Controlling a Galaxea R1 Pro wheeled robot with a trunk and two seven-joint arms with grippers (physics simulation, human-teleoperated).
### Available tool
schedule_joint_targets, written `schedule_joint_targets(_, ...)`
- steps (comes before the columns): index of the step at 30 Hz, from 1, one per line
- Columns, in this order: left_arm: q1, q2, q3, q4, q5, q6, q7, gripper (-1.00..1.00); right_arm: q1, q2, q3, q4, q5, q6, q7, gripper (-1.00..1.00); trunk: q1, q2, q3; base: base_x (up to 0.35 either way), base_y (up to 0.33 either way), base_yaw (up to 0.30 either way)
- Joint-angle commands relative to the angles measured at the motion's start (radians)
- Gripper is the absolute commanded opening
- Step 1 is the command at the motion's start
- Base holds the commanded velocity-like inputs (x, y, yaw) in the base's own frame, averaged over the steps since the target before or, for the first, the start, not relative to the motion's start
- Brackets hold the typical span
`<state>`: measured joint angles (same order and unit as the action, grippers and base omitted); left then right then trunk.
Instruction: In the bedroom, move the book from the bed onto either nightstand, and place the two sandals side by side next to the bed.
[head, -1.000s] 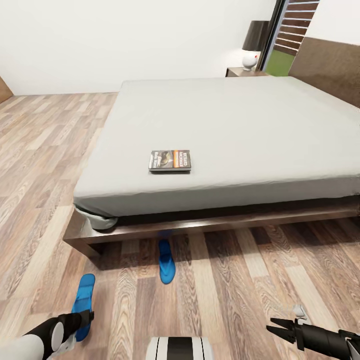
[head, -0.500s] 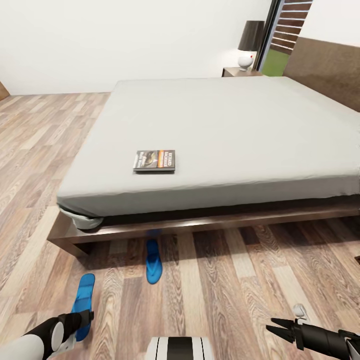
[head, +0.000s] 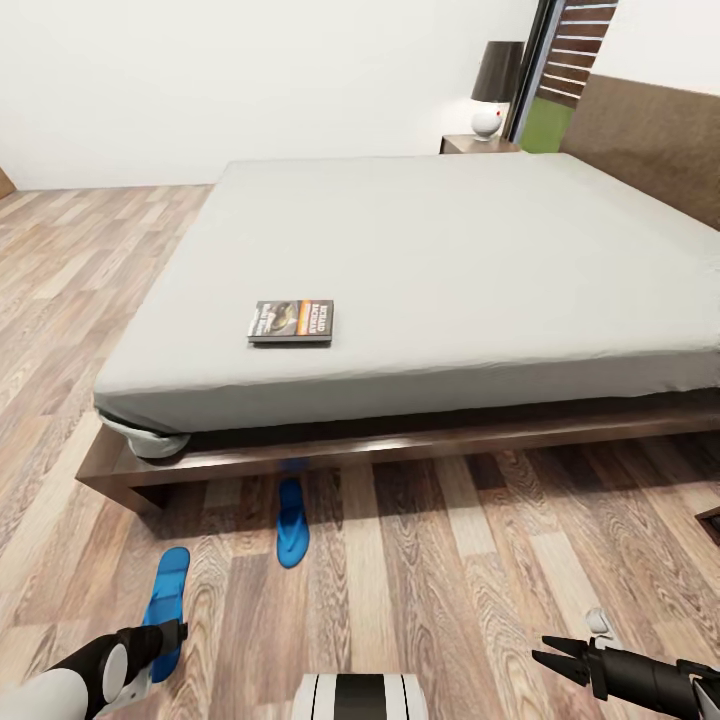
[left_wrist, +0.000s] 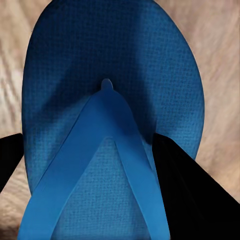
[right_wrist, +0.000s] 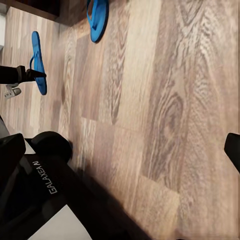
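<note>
The book (head: 291, 322) lies flat on the grey mattress of the bed (head: 450, 250), near its front left corner. One blue sandal (head: 291, 522) rests on the floor with its heel end under the bed frame. My left gripper (head: 165, 638) is shut on the other sandal (head: 166, 596), low over the floor; up close this sandal (left_wrist: 110, 100) sits between the dark fingers (left_wrist: 185, 190). Both sandals also appear in the right wrist view, the held sandal (right_wrist: 38, 60) and the floor sandal (right_wrist: 97, 15). My right gripper (head: 545, 658) hangs open over bare planks. A nightstand (head: 478, 144) stands beyond the bed's far side.
A lamp (head: 493, 85) with a dark shade stands on the nightstand beside the dark-framed window (head: 560, 80). The brown headboard (head: 650, 140) rises at the right. A dark corner of some object (head: 710, 520) pokes in at the right edge. My base (right_wrist: 40, 190) is just below the arms.
The whole picture has slid left, so the camera moved; bed, book and floor sandal shifted with it. Both grippers and the held sandal keep their places in view.
</note>
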<state>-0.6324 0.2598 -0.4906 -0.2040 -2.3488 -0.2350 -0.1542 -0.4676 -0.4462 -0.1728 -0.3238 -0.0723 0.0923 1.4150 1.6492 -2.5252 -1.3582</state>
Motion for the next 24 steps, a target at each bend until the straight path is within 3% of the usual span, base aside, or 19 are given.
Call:
schedule_joint_targets(1,0.000,0.000,0.001,-0.003,-0.007,-0.007,-0.003,-1.00,0.000,0.000,-0.002,0.000,-0.001,0.010,0.004,1.00,0.000,0.000,-0.001,0.005,-0.024,0.000)
schedule_joint_targets(24,0.001,0.001,-0.002,-0.005,-0.007,-0.007,-0.004,-1.00,0.000,0.000,-0.002,0.000,-0.001,0.009,0.004,1.00,0.000,0.000,-0.001,0.122,-0.082,0.000)
